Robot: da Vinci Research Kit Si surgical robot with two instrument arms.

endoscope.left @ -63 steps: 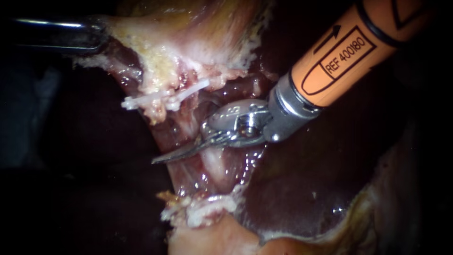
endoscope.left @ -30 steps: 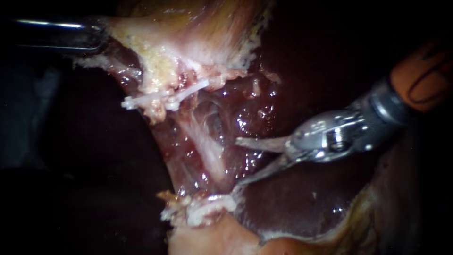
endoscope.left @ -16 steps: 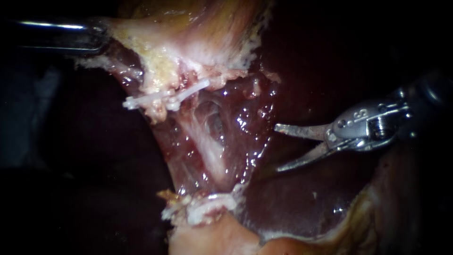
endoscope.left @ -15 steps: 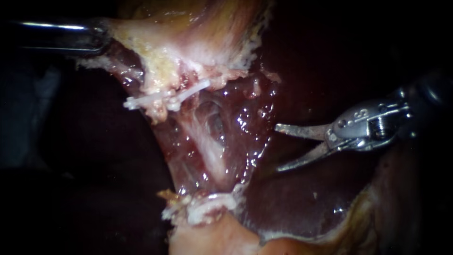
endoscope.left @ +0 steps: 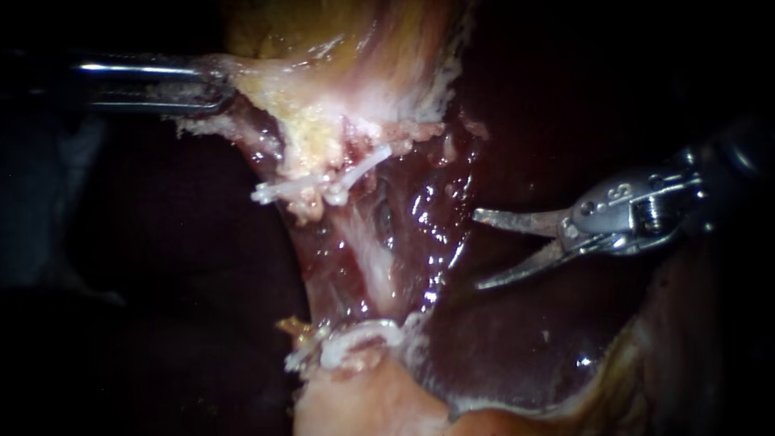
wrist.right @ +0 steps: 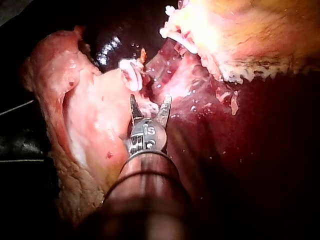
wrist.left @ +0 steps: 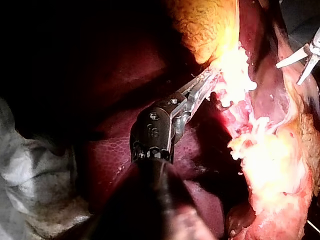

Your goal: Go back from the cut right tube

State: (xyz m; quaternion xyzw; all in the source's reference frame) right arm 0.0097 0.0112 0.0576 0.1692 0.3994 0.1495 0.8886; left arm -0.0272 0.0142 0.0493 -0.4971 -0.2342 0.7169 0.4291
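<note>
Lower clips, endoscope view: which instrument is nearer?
Right. The right instrument, jaws open, sits clear of the lower clips, up and toward the view's right. The left instrument is far above them, shut on the tissue edge.

Endoscope view. The gallbladder lies at top. The left instrument meets its left edge, one jaw on each side of that edge. The upper clips sit just below the gallbladder, and the lower clips sit farther down. A tube runs between the two groups. The right instrument lies right of the tube and apart from it, over the liver, jaws parted.
</note>
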